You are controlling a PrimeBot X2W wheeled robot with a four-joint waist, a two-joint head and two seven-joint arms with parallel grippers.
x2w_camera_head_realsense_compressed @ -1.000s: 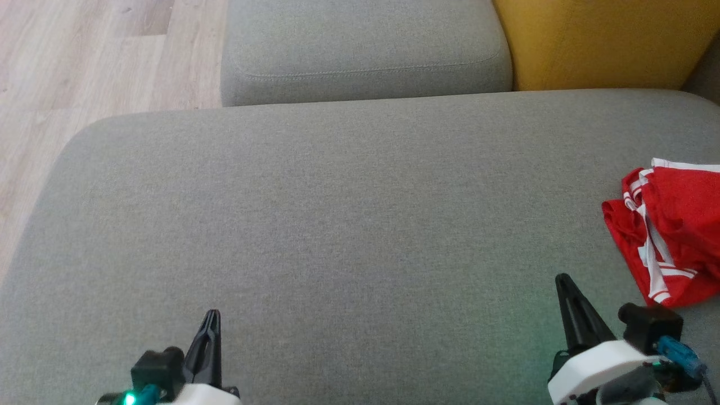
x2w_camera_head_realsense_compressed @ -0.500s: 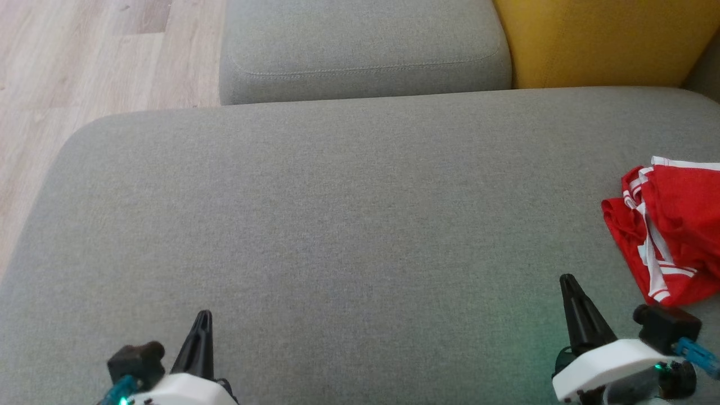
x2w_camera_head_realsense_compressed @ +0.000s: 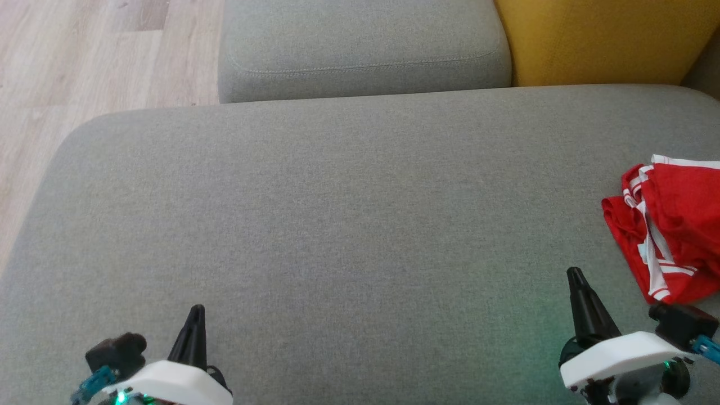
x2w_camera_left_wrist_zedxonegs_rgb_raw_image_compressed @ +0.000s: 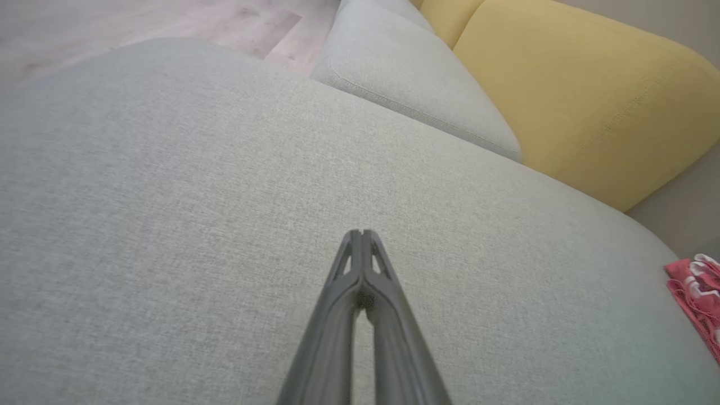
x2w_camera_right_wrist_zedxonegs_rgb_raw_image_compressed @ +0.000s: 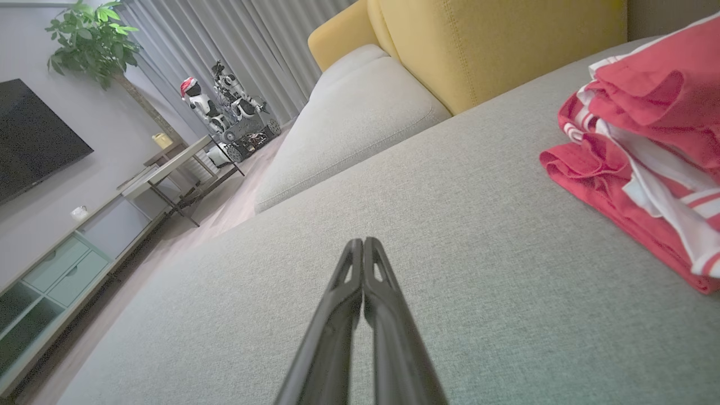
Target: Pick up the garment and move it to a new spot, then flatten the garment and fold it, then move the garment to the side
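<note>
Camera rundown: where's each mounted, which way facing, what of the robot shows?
Head view: robot's head, forward and down at the grey sofa seat; left pincer lower left, right pincer lower right.
Left wrist view: left wrist, along the shut left pincer, across the seat toward the yellow cushion.
Right wrist view: right wrist, along the shut right pincer, over the seat into the room with the TV.
Shared: all three show the red garment at right.

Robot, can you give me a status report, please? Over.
Left gripper shut, right gripper shut, both holding nothing. Red garment folded on grey cushion, right side, untouched. Only bare cushion between.
</note>
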